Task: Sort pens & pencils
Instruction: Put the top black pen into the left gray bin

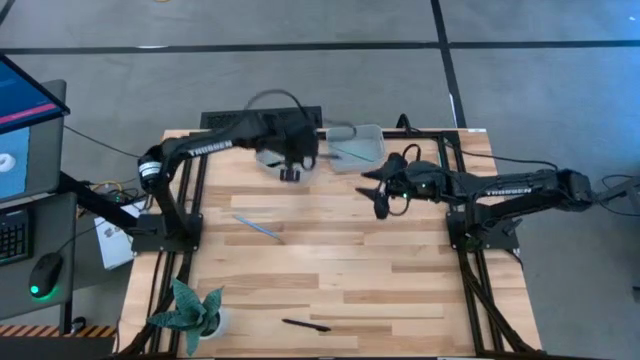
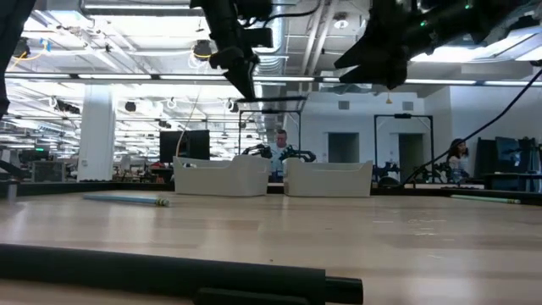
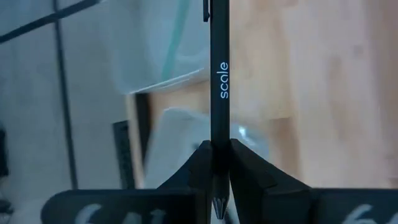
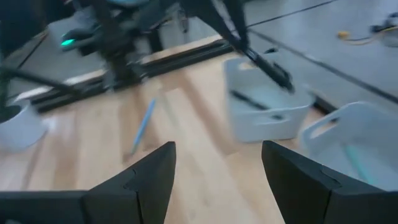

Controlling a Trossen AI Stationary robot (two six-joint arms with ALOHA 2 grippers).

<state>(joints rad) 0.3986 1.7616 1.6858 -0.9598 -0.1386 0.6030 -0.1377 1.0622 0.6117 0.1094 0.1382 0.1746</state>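
The black pen (image 3: 219, 81) is pinched tight in the left gripper (image 3: 217, 163), above the left bin (image 1: 272, 157) near the top middle of the high view. It looks light, stiff and smooth, so it may slip; holding near its middle seems best. The right gripper (image 4: 217, 163) hangs spread and empty.
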